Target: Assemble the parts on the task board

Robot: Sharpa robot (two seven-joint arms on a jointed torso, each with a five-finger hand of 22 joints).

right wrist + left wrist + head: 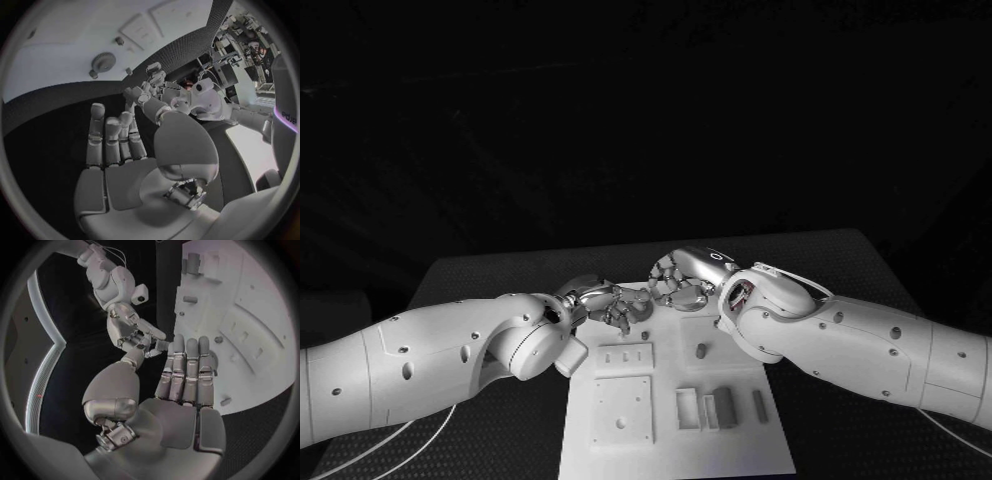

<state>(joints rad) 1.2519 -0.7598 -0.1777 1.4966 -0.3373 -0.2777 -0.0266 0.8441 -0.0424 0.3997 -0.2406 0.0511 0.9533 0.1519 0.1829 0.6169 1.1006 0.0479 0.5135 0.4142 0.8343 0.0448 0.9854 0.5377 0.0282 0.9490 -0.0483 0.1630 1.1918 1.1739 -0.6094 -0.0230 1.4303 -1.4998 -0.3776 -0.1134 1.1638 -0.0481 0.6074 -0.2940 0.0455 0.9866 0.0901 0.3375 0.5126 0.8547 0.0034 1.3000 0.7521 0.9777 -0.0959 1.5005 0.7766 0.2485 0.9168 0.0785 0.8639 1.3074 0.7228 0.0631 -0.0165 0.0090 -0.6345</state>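
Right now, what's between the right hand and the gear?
Right wrist view: from the right hand, a strip of black table, then bare task board, then a small peg just short of the gear.

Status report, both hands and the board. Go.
Left hand open, empty, fingers straight at the task board far end. Right hand part closed, holding a small grey piece, alongside. Gear lies flat on board, untouched. Nothing blocking.

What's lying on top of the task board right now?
On the task board lie a gear, a small peg, upright blocks and flat slotted plates. Its far end is covered by the left hand and right hand.
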